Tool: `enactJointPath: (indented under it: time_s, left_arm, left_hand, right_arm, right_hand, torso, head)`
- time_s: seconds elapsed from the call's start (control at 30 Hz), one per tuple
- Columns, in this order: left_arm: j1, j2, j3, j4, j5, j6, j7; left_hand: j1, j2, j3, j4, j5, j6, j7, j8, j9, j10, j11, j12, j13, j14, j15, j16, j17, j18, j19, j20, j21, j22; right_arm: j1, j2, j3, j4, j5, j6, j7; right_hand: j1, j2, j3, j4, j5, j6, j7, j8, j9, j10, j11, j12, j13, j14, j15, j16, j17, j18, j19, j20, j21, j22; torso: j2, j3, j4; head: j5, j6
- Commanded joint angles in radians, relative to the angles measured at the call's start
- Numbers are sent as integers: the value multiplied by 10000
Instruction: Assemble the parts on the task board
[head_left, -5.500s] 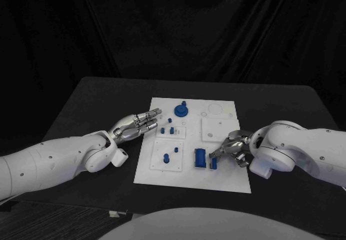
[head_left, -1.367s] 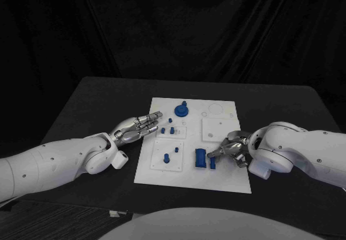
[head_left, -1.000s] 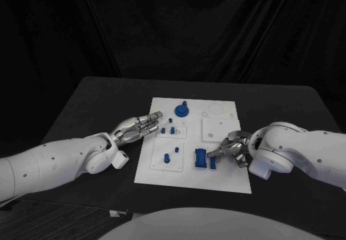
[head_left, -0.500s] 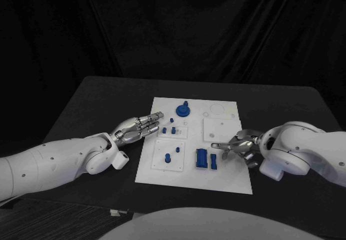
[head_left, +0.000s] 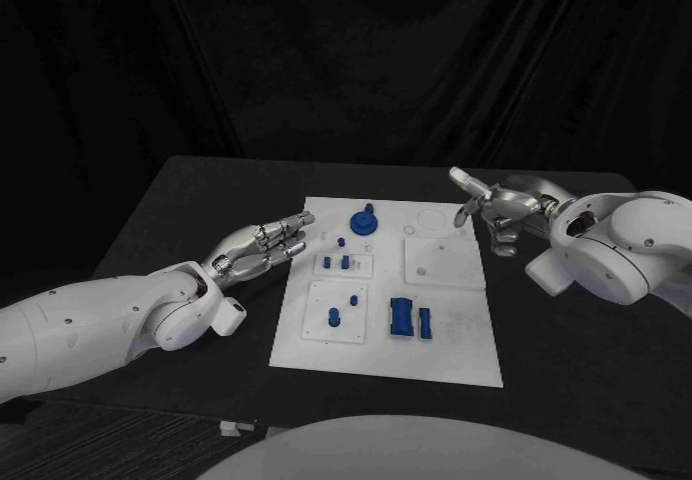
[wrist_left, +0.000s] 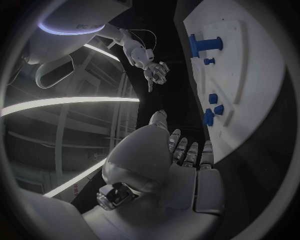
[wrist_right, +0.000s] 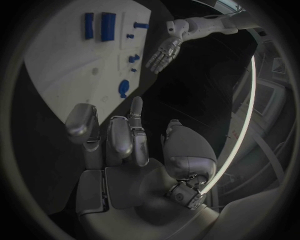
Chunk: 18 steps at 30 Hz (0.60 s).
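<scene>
The white task board (head_left: 454, 350) lies mid-table. On it are a round blue knob part (head_left: 365, 219), small blue pegs (head_left: 336, 262), a single peg (head_left: 335, 317), and a wide blue block (head_left: 402, 316) beside a narrow one (head_left: 427, 322). My left hand (head_left: 267, 243) hovers open at the board's left edge, fingers stretched toward the pegs. My right hand (head_left: 488, 205) is raised off the board's far right corner, fingers curled, holding nothing. The right wrist view shows its empty hand (wrist_right: 119, 145), the board (wrist_right: 62, 70) and both blocks (wrist_right: 107, 26). The left wrist view shows the left hand (wrist_left: 181, 165) beside the board (wrist_left: 250, 75).
The black table (head_left: 188, 200) extends on all sides of the board. A white square inset (head_left: 440, 260) with small holes sits on the board's right half. My left forearm (head_left: 101, 330) lies over the table's near left.
My right hand has left the narrow blue block at the board's near right, then lifted and swung away to the far right corner. The block stays beside the wide one. The left hand barely shifted.
</scene>
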Motion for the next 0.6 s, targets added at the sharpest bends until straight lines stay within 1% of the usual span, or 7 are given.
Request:
enactJointPath:
  time_s: [0.03,0.1,0.17,0.2,0.23,0.33,0.6]
  left_arm:
    - [87,-7,6,174,15,-508,1358]
    - [115,16,6,226,15,-583,1458]
    - [132,46,6,261,15,-661,1561]
    - [138,58,6,288,15,-737,1640]
    - [143,63,6,314,16,-823,1714]
    - [152,65,5,410,16,-1158,1976]
    - [159,34,5,561,16,-1828,2433]
  left_hand:
    - [-141,-229,83,133,-36,199,-2,134,168,57,5,194,62,-40,-43,-95,-71,-300,28,-111,-44,1]
    - [-750,-177,-200,137,-902,291,1,125,170,51,-154,157,57,-40,-293,-95,-71,-162,-29,-202,-94,-35]
    - [-903,-173,-274,144,-1188,297,-22,121,170,44,-186,143,56,-40,-347,-95,-71,-124,-29,-225,-94,-35]
    - [-1654,-72,-614,-198,-2568,234,-108,110,172,-38,-342,5,44,-40,-575,-95,-71,-49,-29,-395,-94,-35]
    - [-1813,-132,-708,93,-2887,193,-160,101,163,-73,-410,-42,36,-40,-672,-95,-71,-40,-29,-468,-94,-35]
    - [-2183,-323,-884,114,-3897,-304,-430,38,111,-131,-658,-111,27,-40,-941,-95,-71,-75,-29,-799,-94,-35]
    - [-2542,-1091,-665,127,-4352,-1023,-1533,-23,51,-400,-1891,-542,-40,-40,-1731,-95,-71,-174,-29,-1688,-94,-35]
  right_arm:
    - [-172,67,2,-115,869,-2307,3343]
    - [-402,88,2,-182,940,-2452,4335]
    - [-649,110,1,-271,980,-2334,5167]
    - [-819,125,1,-329,998,-2261,5617]
    - [-960,133,1,-378,1011,-2209,5949]
    - [-1394,160,1,-555,1081,-2034,7019]
    - [-2231,244,-1,-888,1307,-2137,9112]
  right_hand:
    - [176,372,-621,66,-190,-38,190,-572,-461,-895,127,-2483,-723,-569,92,-2073,-1958,800,-892,112,-2566,110]
    - [669,351,-740,7,-250,-691,663,-1331,-1076,-3928,689,-7120,-4640,-2408,729,-5517,-4715,940,-2422,530,-5604,-1294]
    - [594,-164,-317,-222,-153,-1880,1738,-2291,-1728,-7009,2097,-9829,-6039,-5532,2000,-8130,-6010,140,-4919,1558,-7738,-2648]
    - [853,-1621,297,-240,488,-3080,1721,-3069,-2254,-8888,3036,-11331,-6967,-7590,2971,-9581,-6824,168,-6595,2155,-8615,-3545]
    - [1299,-2056,284,38,88,-3984,1128,-3575,-2527,-9895,3097,-11966,-7313,-9104,3347,-10431,-7211,-102,-7883,2341,-8590,-3991]
    - [1669,-2205,92,55,0,-5806,-162,-4115,-3680,-12380,2162,-13326,-8872,-12774,3041,-11666,-9060,-15,-13725,2769,-9282,-11054]
    - [2301,-2637,-268,116,213,-7742,-1791,-4304,-5273,-14017,388,-14255,-11328,-14533,1927,-12000,-10602,284,-14151,2315,-9454,-12904]
  torso:
    - [-170,75,-5]
    - [-247,108,-12]
    - [-326,129,-39]
    - [-343,135,-50]
    - [-365,143,-62]
    - [-405,180,-86]
    - [-432,218,-127]
  head:
    - [2,-1]
    - [16,-1]
    - [19,-1]
    - [12,-1]
    - [19,-1]
    - [55,-1]
    - [94,-1]
